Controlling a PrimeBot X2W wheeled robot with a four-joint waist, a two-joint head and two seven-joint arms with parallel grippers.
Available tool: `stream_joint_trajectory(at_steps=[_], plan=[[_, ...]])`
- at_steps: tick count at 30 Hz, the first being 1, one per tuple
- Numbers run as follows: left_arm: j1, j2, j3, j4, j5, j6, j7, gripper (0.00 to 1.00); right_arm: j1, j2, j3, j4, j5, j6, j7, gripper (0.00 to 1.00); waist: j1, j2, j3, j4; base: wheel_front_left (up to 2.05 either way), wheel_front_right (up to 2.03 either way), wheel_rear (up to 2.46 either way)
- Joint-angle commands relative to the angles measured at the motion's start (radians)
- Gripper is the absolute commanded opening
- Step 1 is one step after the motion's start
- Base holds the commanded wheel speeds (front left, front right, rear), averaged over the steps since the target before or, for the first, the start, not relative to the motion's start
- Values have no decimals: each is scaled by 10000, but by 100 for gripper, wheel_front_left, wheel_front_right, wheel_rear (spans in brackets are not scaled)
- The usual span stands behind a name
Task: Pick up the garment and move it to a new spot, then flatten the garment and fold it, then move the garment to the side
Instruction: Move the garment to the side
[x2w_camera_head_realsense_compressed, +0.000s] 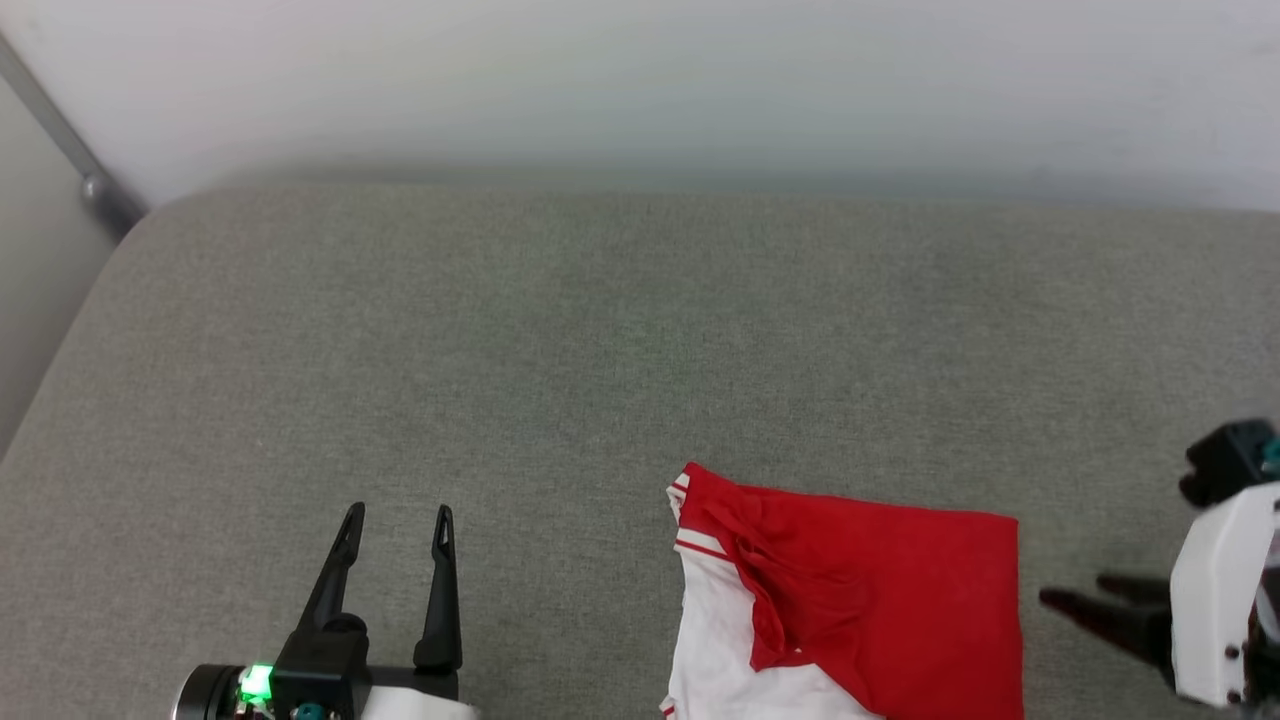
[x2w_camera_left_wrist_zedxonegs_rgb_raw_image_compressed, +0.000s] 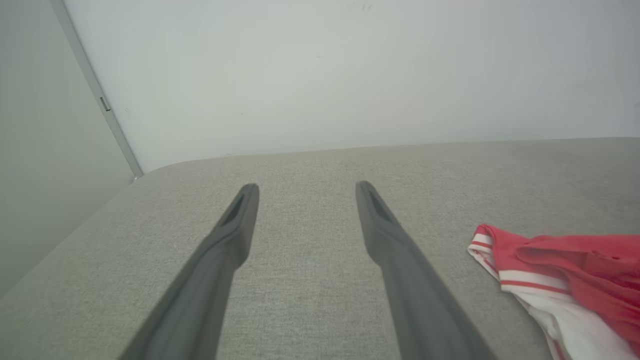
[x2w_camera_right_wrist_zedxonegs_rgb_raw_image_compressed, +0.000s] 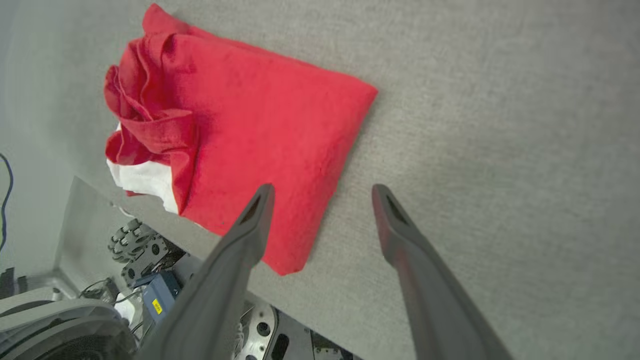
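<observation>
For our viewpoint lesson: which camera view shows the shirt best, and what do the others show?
The right wrist view: nearly the whole shirt lies in frame, red panel, bunched edge, white sleeve. The head view cuts its near part off at the bottom. The left wrist view catches a striped sleeve corner.

The left tool (x2w_camera_left_wrist_zedxonegs_rgb_raw_image_compressed: 306, 187) hangs spread over grey cushion (x2w_camera_left_wrist_zedxonegs_rgb_raw_image_compressed: 310, 300), the garment (x2w_camera_left_wrist_zedxonegs_rgb_raw_image_compressed: 560, 280) bunched beside it
</observation>
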Motion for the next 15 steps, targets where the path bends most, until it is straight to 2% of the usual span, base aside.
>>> stream_joint_trajectory(at_steps=[1,6,10,15], plan=[[-173,2,-1,-19,-13,-39,-22,100,250,51,-3,127,233,-5,235,100,0,0,212,77,0,0,0],[-589,-30,-77,-57,-22,-89,-22,100,499,431,-174,513,916,-4,780,100,0,0,925,247,0,0,0],[-955,-53,-129,-61,-11,-129,-22,100,213,925,-188,855,1228,-4,732,100,0,0,1567,382,0,0,0],[-1370,-77,-179,-44,-39,-136,-22,100,-101,1243,279,1188,1385,-8,622,100,0,0,2161,511,0,0,0]])
